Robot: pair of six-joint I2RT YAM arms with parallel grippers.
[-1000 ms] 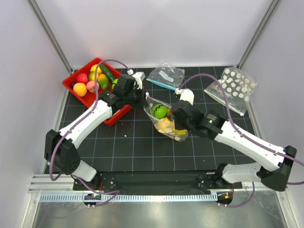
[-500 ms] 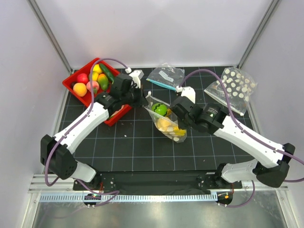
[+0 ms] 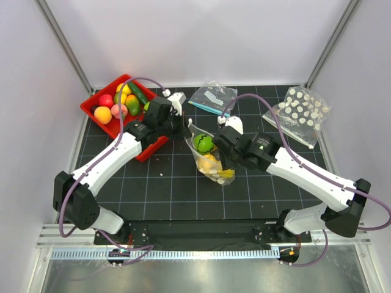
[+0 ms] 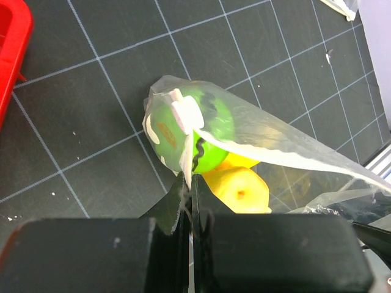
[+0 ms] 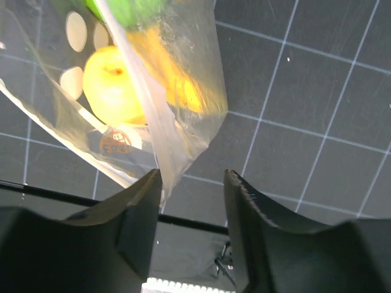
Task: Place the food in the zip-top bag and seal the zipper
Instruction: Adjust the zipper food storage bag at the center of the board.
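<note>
Seemingly past filling, with food (image 4: 194, 131) inside bag (image 3: 212, 162) at mid-table. Left gripper (image 4: 188, 186) clamped on bag edge; right gripper (image 5: 190, 183) parted, empty. Next, likely: pinch zipper (image 4: 293, 157) shut.

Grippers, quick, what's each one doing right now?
Left gripper: shut on the zip-top bag, pinching its edge.
Right gripper: open, holding nothing.

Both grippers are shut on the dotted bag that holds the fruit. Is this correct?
Not quite. The left gripper is shut on the dotted bag that holds the fruit, but the right gripper has its jaws open, as the right wrist view shows.
</note>
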